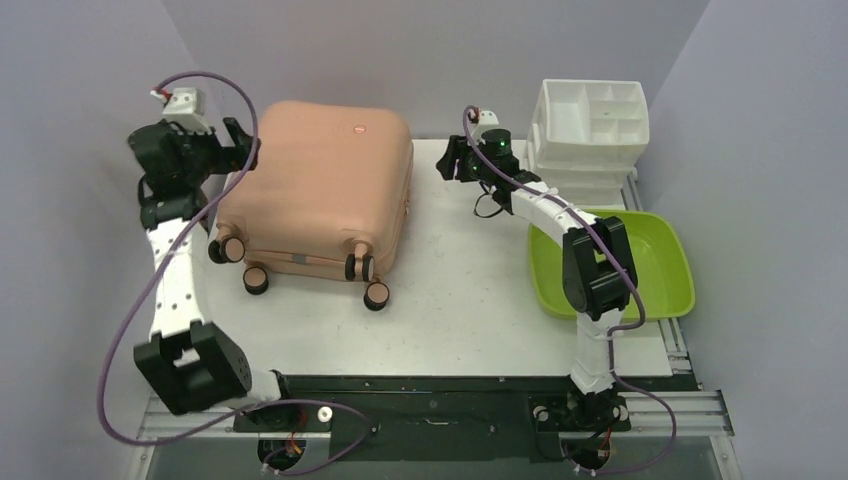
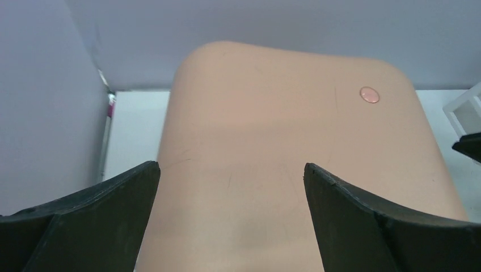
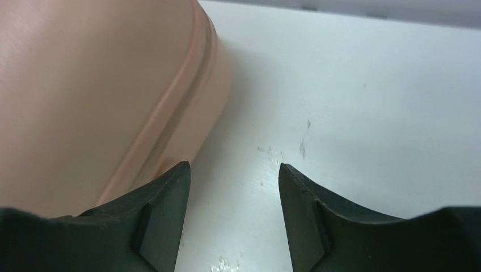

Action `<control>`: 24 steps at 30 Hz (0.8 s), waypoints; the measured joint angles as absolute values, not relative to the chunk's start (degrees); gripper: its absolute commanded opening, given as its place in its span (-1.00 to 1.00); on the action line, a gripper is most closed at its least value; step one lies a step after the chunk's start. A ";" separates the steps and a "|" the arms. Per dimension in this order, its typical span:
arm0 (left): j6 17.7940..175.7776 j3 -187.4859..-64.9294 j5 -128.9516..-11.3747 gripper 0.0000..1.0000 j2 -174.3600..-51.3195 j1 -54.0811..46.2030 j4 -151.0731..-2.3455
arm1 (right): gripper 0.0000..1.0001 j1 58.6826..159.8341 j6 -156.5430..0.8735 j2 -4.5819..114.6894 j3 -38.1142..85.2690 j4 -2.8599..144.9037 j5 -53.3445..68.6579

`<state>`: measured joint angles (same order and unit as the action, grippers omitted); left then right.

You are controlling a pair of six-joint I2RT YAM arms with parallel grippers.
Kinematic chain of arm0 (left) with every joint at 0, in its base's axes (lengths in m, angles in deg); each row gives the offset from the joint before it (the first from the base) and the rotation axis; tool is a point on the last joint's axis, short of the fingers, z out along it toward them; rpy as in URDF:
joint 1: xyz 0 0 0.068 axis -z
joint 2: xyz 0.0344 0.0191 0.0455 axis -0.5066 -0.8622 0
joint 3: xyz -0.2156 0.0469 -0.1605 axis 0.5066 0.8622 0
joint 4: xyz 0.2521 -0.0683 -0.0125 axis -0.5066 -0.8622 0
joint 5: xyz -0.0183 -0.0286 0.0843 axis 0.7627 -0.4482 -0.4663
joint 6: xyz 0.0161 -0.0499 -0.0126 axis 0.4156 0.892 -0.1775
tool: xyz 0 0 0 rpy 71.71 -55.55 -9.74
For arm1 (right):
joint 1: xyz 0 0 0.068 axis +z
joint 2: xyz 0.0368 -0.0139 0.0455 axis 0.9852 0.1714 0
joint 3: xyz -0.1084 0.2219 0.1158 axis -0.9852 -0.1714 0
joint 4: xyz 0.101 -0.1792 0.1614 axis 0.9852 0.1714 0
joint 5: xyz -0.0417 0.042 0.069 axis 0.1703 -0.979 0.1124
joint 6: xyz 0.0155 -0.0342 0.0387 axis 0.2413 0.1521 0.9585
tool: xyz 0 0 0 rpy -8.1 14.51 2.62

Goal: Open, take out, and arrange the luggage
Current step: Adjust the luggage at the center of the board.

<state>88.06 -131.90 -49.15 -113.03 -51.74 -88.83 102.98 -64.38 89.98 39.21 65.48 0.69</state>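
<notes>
Closed pink suitcase (image 1: 320, 180) lies flat on the worktop's (image 1: 470, 300) left, wheels (image 1: 256, 280) toward the arms, with the left tool (image 1: 240, 143) spread wide and empty at its far-left corner and the right tool (image 1: 446, 162) parted and empty just beside its right-hand seam (image 3: 190, 85).

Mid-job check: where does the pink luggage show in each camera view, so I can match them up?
Top external: luggage left of centre, lying closed.
Left wrist: luggage fills the centre and bottom.
Right wrist: luggage in the upper left, seam showing.
Shared landmark: the white table beside it.
</notes>
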 measured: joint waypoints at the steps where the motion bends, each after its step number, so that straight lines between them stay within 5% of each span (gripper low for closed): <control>1: 89.09 -132.19 -50.94 0.93 -116.24 -49.90 -87.37 | 0.10 102.70 -64.46 89.48 37.66 65.78 0.27; 13: 96.93 -144.17 -69.36 0.93 -141.96 -44.24 -80.49 | 0.13 96.91 -67.94 77.80 25.17 74.98 -11.18; 24: 99.90 -169.54 -56.97 0.93 -162.58 -42.82 -87.98 | 0.23 92.05 -67.46 76.27 25.15 77.37 -18.61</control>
<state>99.90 -169.54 -56.97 -162.58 -42.82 -87.98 92.05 -67.46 76.27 25.15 77.37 -18.61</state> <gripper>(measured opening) 0.965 0.599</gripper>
